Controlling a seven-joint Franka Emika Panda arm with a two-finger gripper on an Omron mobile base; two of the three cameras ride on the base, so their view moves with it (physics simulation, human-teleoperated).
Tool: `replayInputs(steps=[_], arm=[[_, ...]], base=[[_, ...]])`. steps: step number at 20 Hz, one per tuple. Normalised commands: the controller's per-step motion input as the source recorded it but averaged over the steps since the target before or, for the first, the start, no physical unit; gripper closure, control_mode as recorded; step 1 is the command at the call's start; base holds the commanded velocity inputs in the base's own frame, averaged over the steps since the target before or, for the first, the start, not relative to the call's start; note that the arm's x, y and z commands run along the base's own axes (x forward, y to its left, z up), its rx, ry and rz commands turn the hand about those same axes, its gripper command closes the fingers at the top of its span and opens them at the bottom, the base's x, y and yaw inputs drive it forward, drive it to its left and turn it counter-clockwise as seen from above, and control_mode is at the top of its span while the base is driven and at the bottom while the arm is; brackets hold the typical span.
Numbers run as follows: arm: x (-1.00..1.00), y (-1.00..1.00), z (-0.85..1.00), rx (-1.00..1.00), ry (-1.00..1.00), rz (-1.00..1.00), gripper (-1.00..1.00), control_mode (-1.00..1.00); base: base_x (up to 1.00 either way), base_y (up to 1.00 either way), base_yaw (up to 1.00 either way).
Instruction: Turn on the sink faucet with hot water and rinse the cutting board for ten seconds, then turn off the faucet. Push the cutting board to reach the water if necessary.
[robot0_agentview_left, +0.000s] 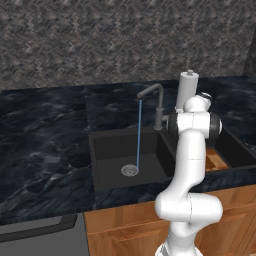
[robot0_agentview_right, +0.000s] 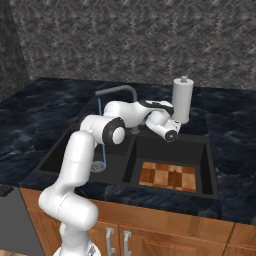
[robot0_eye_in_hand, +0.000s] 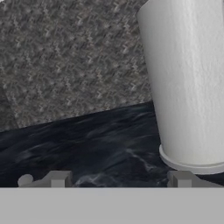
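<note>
Hand spread, tips well apart, pinching nothing, touching nothing. Ahead and just to one side: white cylinder upright on dark countertop.

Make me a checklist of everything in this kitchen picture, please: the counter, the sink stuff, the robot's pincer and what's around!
Surface: dark marbled countertop around the sink.
Sink: black sink with two basins.
Faucet: faucet spout over the drain basin.
Water: water running, thin blue stream down to the drain.
Cutting board: cutting board lies flat in the other basin, away from the stream.
Clutter: white paper towel roll upright behind the sink.
Pincer: pincer fingers spread apart, holding nothing, facing the roll.
Cables: nothing seen.
Surroundings: grey patterned wall, wooden cabinet fronts below.
</note>
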Motion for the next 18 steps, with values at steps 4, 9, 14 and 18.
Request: replayInputs(steps=[4, 9, 14, 18], arm=[[0.04, 0.24, -0.01, 0.00, 0.00, 0.01, -1.00, -1.00], [0.05, 0.26, -0.01, 0.00, 0.00, 0.01, -1.00, -1.00], [0.07, 0.26, -0.01, 0.00, 0.00, 0.01, -1.00, -1.00], [0.08, 0.25, -0.01, 0.00, 0.00, 0.01, -1.00, -1.00]], base=[[0.00, 0.00, 0.00], [0.00, 0.00, 0.00], [0.00, 0.00, 0.00], [0.00, 0.00, 0.00]])
